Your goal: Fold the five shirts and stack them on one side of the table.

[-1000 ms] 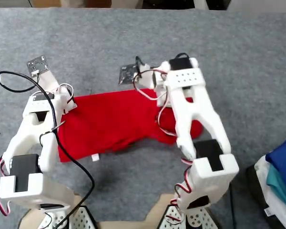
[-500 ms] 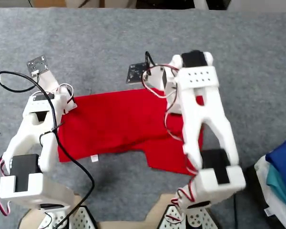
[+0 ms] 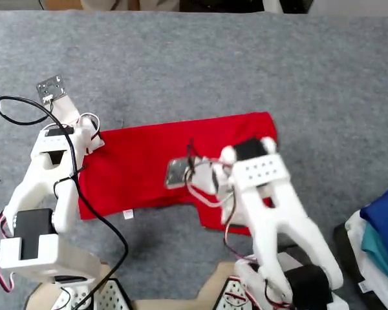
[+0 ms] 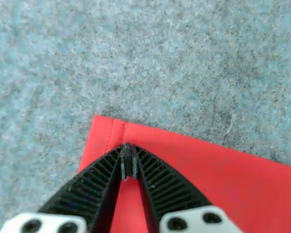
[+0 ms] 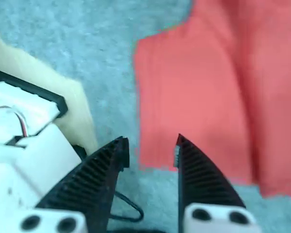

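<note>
The left hand (image 4: 127, 167) is closed, its two black ribbed fingertips meeting on the red shirt (image 4: 208, 174) just inside one corner, beside the stitched hem. From above, this left hand (image 3: 92, 139) sits at the shirt's left edge, with its white arm running back toward the near side of the table (image 3: 181, 58).

The right hand (image 5: 150, 150) is open to a moderate gap and holds nothing. It hangs above the near edge of the red shirt (image 5: 194, 87), one fingertip over red cloth and the other over grey table (image 5: 102, 58), with a white part of an arm and a pale base plate close by. From above, the right arm (image 3: 265, 194) reaches over the lower right part of the shirt and hides the hand beneath it.

The red shirt (image 3: 149, 161) lies folded in half in the middle of the grey felt table, between the two arms. Its far right corner is well out past the right arm, and a small white tag (image 3: 129, 213) shows at its near edge.

At the table's right edge, well apart from the red shirt, sits a pile of cloth (image 3: 381, 226), blue on top with teal and white beneath.
</note>
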Robot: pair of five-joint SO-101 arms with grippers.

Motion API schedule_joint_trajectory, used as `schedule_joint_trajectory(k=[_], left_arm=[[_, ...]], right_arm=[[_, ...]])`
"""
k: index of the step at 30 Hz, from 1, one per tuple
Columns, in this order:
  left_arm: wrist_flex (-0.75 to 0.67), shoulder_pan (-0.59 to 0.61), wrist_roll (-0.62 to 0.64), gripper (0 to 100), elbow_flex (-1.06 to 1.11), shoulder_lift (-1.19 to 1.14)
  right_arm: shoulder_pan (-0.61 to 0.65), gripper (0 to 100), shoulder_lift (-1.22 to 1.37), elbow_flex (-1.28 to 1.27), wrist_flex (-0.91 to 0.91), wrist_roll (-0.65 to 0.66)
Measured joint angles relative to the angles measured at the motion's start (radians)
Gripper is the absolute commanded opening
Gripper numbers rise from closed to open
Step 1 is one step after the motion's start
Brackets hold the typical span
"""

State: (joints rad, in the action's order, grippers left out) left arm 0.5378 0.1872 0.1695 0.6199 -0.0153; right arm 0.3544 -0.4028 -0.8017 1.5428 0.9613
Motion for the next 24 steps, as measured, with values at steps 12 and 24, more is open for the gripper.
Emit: schedule_joint_trajectory(k=[12,24], left_arm=[[0.0,0.0,0.0,2,0.0,0.0],[0.0,0.0,0.0,2,0.0,0.0]], right_arm=[[0.052,17.8,0.014,-0.244,-0.285,-0.006],[0.052,17.8,0.021,-0.324,-0.437,-0.008]])
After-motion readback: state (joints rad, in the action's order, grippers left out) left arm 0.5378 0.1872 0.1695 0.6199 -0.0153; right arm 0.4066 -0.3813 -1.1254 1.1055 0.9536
